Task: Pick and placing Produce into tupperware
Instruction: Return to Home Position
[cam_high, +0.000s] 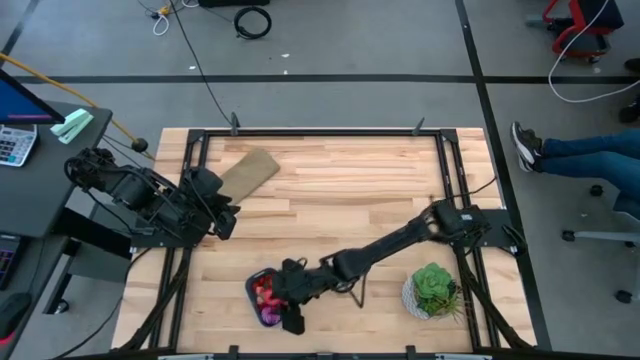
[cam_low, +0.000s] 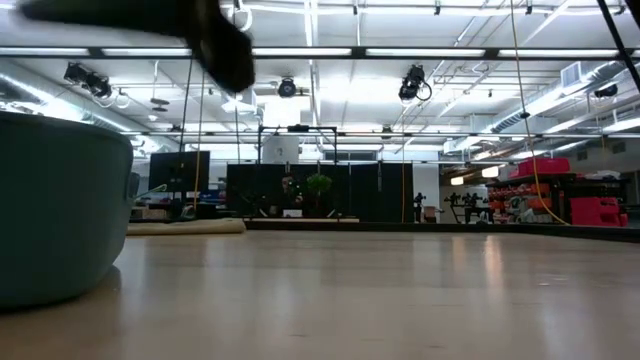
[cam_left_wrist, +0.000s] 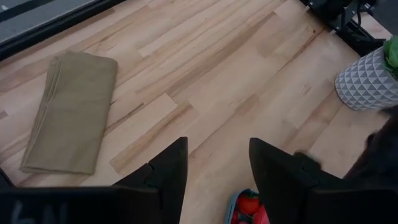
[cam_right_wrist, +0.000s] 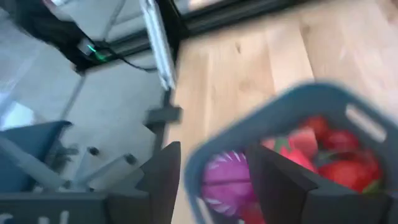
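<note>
Teal plastic tupperware (cam_right_wrist: 281, 111), shallow and round-cornered, lies just past the right gripper's (cam_right_wrist: 212, 149) spread, empty fingers and holds glossy red and magenta produce (cam_right_wrist: 314, 146). Beyond the left gripper's (cam_left_wrist: 218, 142) parted, empty fingers are the pale plank table (cam_left_wrist: 211, 68), a folded tan cloth (cam_left_wrist: 71, 118) and a faceted white pot (cam_left_wrist: 364, 81).

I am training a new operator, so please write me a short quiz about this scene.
1. True or false: the blue container holds red produce.
2. The right arm's jaws, above the container, stand: A open, B shut.
3. Fill in: the folded ___ cloth lies near the left arm.
Key: 1 true; 2 A; 3 tan.
</note>
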